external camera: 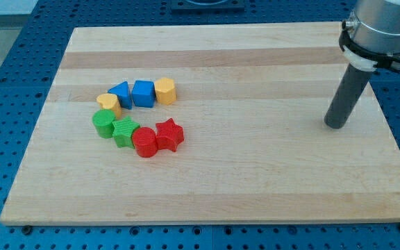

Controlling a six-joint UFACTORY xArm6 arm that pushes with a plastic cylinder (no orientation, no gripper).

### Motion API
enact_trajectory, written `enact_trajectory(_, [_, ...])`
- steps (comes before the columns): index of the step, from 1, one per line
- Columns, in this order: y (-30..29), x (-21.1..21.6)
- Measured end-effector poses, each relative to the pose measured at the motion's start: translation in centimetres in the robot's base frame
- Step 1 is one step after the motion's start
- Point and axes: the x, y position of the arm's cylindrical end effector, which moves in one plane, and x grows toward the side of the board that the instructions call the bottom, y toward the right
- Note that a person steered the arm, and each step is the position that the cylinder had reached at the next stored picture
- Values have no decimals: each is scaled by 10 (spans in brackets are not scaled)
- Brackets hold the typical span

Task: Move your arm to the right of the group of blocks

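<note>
Blue pegboard frames a pale wooden board [255, 187], and on it eight small blocks sit bunched at the view's left in a loose C. Along the top of the cluster run a yellow heart-like block [108, 104], a blue triangle [120, 94], a blue cube [143, 92] and a yellow hexagon [165, 90]; below curl a green cylinder [103, 124], a green star [125, 131], a red cylinder [144, 142] and a red star [170, 135], neighbours touching or nearly so.

No jaws exist on this arm, so nothing opens or grips; it ends in a plain dark rod, and my tip [336, 126] rests on bare wood near the board's right edge. From the tip the group lies at about nine o'clock, well apart, with clear board between.

As I judge it, the tip already stands to the right of the group. To do this step well, any closing-in should run straight toward nine o'clock and stop short of the red star and yellow hexagon, the nearest pieces, so nothing gets nudged.
</note>
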Motion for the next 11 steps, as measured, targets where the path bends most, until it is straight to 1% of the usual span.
enact_trajectory(3, [7,-2])
enact_trajectory(6, [7,-82])
enact_trajectory(7, [-21,-81])
enact_trajectory(8, [-62,-68])
enact_trajectory(9, [-103,-38])
enact_trajectory(10, [-142,-29])
enact_trajectory(11, [-176,-29])
